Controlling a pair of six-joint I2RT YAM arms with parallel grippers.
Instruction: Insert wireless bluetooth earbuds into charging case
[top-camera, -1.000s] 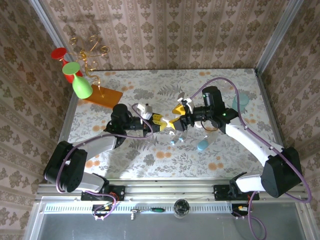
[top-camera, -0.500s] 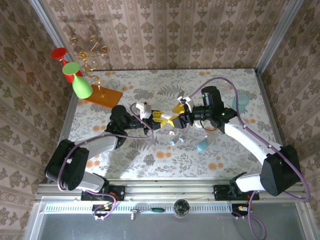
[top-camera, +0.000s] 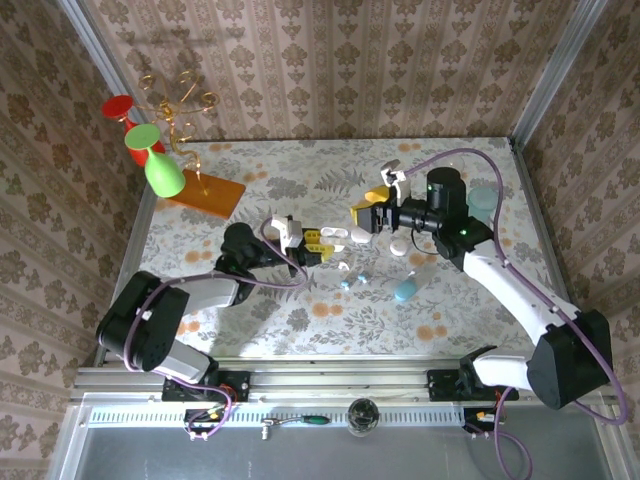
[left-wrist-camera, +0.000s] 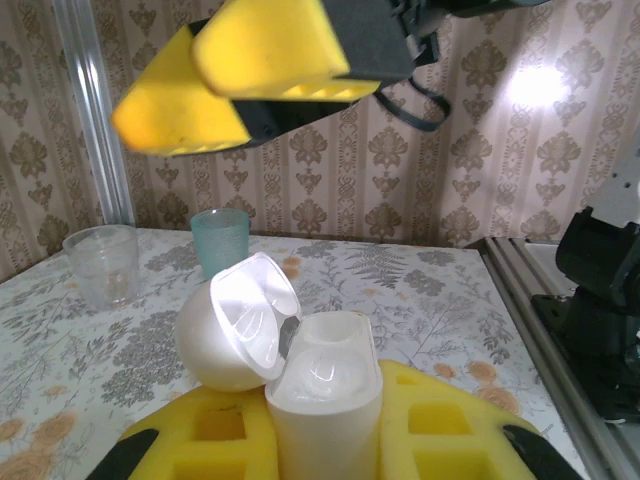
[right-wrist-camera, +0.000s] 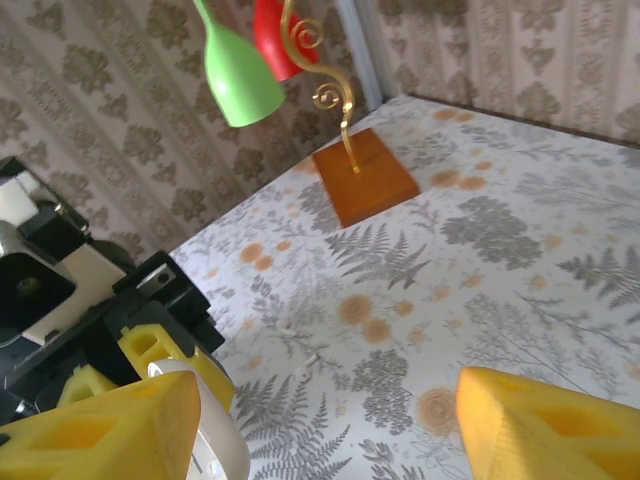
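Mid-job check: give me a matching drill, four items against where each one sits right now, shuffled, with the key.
Things:
1. white glossy charging case
2. two tiny whitish earbuds with teal tips
3. teal translucent cup
4. green plastic goblet

Places:
A. far left, at the gold wire stand
B. upright near the right edge of the table
C. clamped in the left gripper, lid open
D. loose on the table, between the two arms

Pairs: 1-C, 2-D, 3-B, 4-A

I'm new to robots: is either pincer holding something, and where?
The left pincer clamps the open charging case by its lower body; the right pincer holds nothing.
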